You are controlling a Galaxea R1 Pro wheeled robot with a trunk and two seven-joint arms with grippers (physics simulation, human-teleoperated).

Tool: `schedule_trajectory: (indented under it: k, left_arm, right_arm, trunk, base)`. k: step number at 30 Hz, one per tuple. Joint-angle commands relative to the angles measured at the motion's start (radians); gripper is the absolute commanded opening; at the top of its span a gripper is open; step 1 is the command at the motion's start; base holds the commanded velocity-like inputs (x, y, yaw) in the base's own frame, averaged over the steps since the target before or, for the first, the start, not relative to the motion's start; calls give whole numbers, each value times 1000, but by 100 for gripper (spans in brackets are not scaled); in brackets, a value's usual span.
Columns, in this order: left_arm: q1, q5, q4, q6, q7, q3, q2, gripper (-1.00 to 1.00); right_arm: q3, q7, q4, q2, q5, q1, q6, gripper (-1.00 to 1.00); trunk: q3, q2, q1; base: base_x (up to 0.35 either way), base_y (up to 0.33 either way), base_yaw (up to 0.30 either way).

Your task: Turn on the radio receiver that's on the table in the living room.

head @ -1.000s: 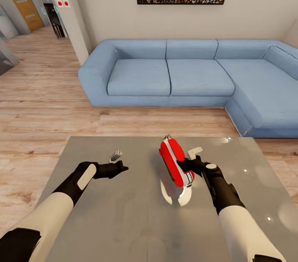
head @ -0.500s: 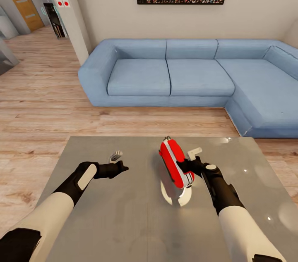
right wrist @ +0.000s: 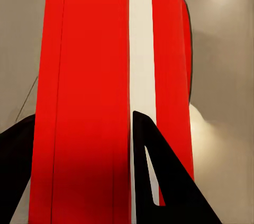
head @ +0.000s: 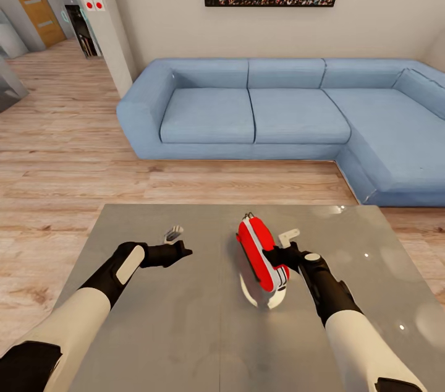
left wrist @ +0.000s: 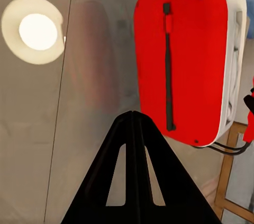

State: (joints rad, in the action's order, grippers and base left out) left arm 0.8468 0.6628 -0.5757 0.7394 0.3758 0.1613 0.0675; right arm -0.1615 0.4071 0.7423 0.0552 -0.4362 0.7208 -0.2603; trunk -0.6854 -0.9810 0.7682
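Straddling radio receiver (head: 258,253): right claw (head: 276,254)

Red radio receiver (left wrist: 182,57) — glossy table (left wrist: 63,128)

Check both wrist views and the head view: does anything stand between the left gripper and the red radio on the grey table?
Nothing visible does. The left gripper hangs over bare table, and the radio receiver stands upright beyond an open stretch of tabletop. The right gripper is already against the radio's other side, not in the left gripper's path.
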Motion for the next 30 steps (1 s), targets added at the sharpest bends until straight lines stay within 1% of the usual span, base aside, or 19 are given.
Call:
schedule_trajectory:
  k: [1,30]
  left_arm:
    - [0,0,0,0,0,0,0,-100]
    - [0,0,-1,0,0,1,0,-100]
  right_arm:
    - [0,-1,0,0,4,0,0,-100]
    - [0,-2,-1,-5,2,0,4,-100]
  trunk:
    - [0,0,0]
    - [0,0,0]
  base:
    - [0,0,0]
    - [0,0,0]
